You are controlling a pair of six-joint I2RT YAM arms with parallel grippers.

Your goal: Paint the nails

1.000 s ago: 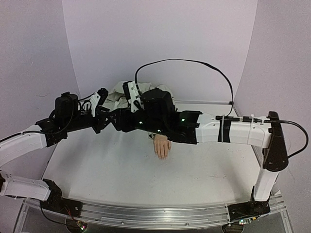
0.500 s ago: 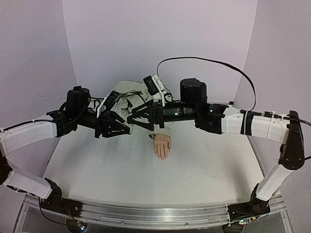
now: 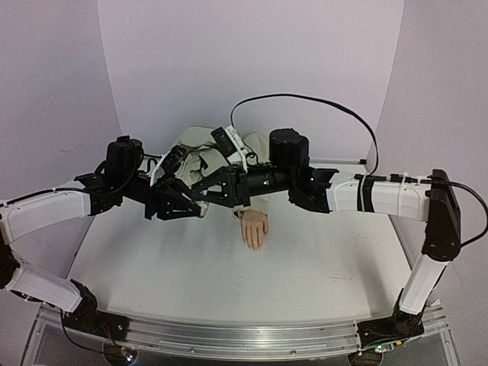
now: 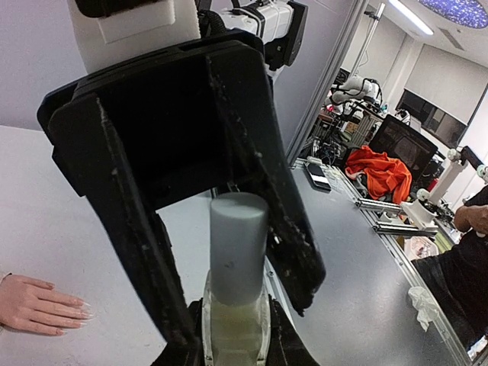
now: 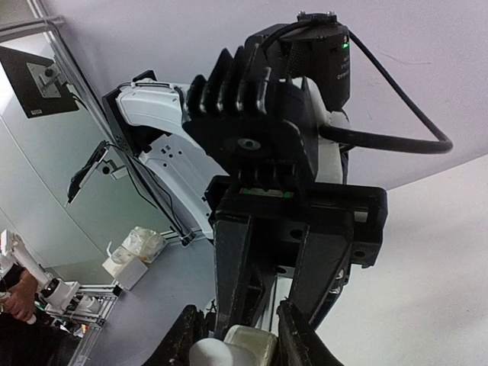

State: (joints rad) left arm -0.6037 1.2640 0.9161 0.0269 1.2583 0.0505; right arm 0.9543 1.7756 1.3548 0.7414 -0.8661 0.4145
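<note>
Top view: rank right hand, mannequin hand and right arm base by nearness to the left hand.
1. Right hand: right beside the left hand.
2. Mannequin hand: on the table, centre.
3. Right arm base: near right corner.

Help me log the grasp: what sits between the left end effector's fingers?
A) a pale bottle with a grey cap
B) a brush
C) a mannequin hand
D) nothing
A: the left wrist view shows the bottle wedged in the left end effector.
</note>
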